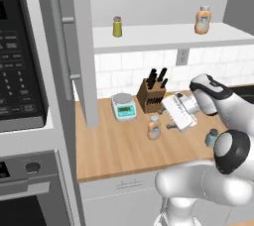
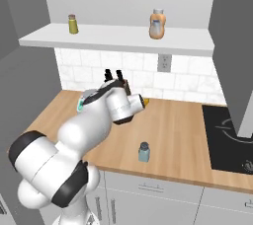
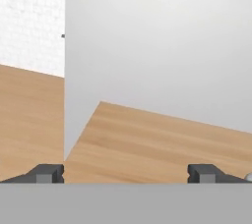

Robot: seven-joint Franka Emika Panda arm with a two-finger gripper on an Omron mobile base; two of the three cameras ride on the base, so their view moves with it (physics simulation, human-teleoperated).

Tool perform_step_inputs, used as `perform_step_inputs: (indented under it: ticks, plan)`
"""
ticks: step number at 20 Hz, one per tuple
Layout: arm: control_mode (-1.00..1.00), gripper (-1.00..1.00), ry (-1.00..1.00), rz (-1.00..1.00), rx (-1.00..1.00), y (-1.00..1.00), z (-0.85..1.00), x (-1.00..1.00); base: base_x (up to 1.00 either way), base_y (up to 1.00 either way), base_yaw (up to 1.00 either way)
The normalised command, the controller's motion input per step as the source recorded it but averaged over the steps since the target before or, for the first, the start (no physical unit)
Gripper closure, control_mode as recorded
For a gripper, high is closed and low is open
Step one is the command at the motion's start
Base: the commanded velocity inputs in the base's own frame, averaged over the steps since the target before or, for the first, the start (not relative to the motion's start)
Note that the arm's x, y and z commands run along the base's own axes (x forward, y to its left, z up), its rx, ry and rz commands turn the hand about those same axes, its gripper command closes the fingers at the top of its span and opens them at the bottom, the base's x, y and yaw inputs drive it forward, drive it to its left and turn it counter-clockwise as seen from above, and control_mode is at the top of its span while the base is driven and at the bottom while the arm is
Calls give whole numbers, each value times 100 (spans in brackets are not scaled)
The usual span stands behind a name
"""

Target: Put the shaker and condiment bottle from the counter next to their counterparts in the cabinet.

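Open wide and holding nothing: gripper (image 3: 126,174), its two dark tips standing far apart at the bottom of the hand view with bare wood between them, aimed low across the counter (image 1: 114,145) toward the hanging cabinet door (image 1: 82,46). Poised beside the condiment bottle (image 1: 154,127), just in front of the knife block (image 1: 152,93), probably lined up for a sideways grasp, though still short of the bottle in the left base view, where the tips show past the white hand. Standing upright on the wood in front of the knife block, that peach-orange bottle, not yet lifted. Further from the knife block toward the counter's front edge, upright and untouched, the shaker (image 2: 144,152), near the stove top (image 2: 232,137) but apart from it. Above the knife block on the white shelf of the cabinet (image 2: 118,39), the counterparts: the olive-yellow shaker (image 1: 117,27) toward the door side and the orange bottle (image 1: 202,20) toward the other end, well apart, leaving free board beside each for its twin. Left of the knife block, a small kitchen scale (image 1: 124,106), clear of the reach. Door swung open, so shelf access looks unhindered. Neither item moved yet; bottle likely the first pick, being nearest the fingers.
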Motion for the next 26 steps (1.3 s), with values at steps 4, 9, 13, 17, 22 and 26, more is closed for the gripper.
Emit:
perform_step_inputs:
  ticks: [4, 9, 13, 17, 22, 26]
  plan:
    - [-100, -100, 0, 0, 0, 0, -1, 22, 0, 0, 0]
    - [-100, -100, 0, 0, 0, 0, -14, 29, 0, 0, 0]
    - [-100, -100, 0, -1, 0, 0, -13, 23, 0, 0, 0]
    - [-100, -100, 0, 0, 0, 0, -13, 11, 0, 0, 0]
    - [-100, -100, -1, 0, 0, -1, -18, 10, 0, 0, 0]
    - [-100, -100, -4, -1, 0, -5, -13, 13, 0, 0, 0]
